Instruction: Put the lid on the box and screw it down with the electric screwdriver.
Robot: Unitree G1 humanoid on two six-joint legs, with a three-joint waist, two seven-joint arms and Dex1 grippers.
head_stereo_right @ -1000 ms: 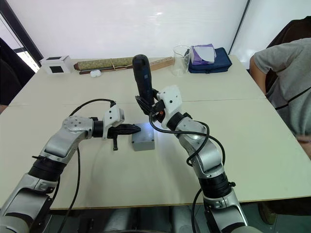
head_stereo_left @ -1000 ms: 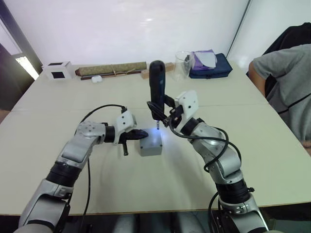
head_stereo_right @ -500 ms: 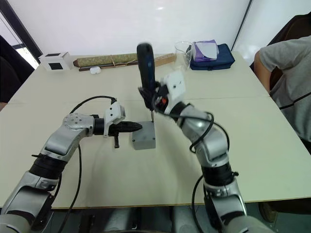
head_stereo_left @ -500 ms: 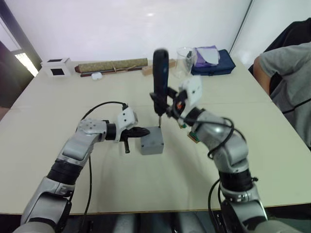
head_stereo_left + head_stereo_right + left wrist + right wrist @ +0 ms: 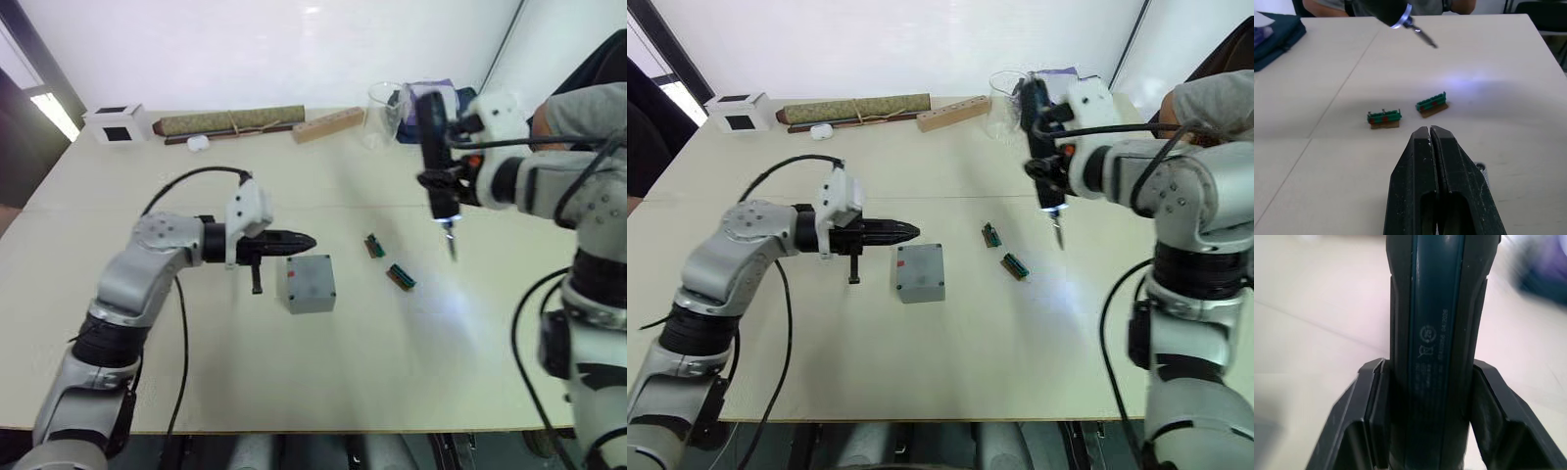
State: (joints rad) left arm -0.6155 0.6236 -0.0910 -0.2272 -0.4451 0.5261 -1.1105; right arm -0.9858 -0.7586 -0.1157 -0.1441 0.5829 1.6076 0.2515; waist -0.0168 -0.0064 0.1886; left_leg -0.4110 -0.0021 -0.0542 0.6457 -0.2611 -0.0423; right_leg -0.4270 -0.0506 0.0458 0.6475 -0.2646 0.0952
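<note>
Lid on the box, screwdriver lifted off to our right

Our right gripper (image 5: 1425,406) pinches the electric screwdriver (image 5: 436,157) upright above the table (image 5: 294,382), bit down, its light on; small print on the barrel is too fine to read. Our left gripper (image 5: 306,240), fingers pressed together, points above the box (image 5: 306,284), whose lid (image 5: 919,267) carries a small red mark. Two green screw holders (image 5: 388,262) lie between box and screwdriver. A white box (image 5: 116,124), a rolled mat (image 5: 230,120), a wooden block (image 5: 327,124) and a clear cup (image 5: 1003,101) line the far edge.

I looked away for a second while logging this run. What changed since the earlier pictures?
The right claw, shut on the electric screwdriver, swung it up off the box and away to the robot's right; its bit now hangs over bare table past the two green screw holders. The left claw stayed shut and rose off the lidded box.
</note>
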